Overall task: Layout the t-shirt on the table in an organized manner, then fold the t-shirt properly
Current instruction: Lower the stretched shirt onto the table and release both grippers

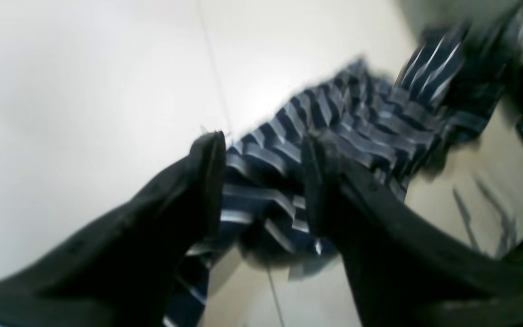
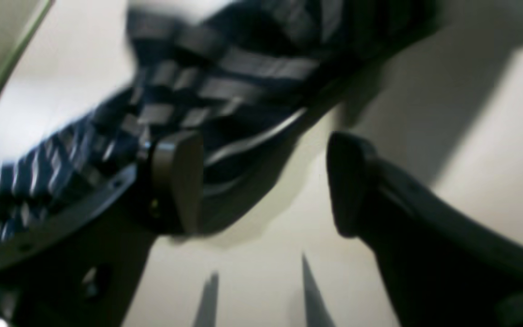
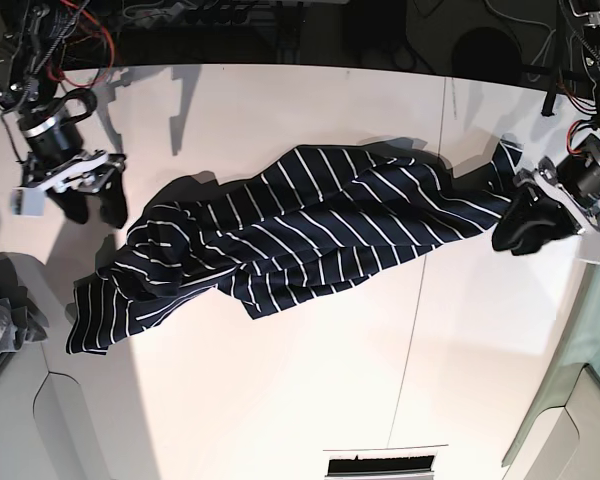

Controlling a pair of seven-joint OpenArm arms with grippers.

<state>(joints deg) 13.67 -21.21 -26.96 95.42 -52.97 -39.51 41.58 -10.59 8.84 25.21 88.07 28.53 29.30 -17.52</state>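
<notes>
The navy t-shirt with thin white stripes lies crumpled and stretched sideways across the white table. In the base view my right gripper hangs just above the shirt's left end. In the right wrist view, the right gripper is open, with bare table between its fingers and striped fabric beside one finger. My left gripper is at the shirt's right end. The left wrist view is blurred: the left gripper has its jaws apart, and the rumpled shirt shows between and beyond them.
A small grey cloth lies at the table's left edge. A thin dark seam runs across the tabletop right of centre. Cables and dark gear line the far edge. A dark slotted piece sits at the near edge.
</notes>
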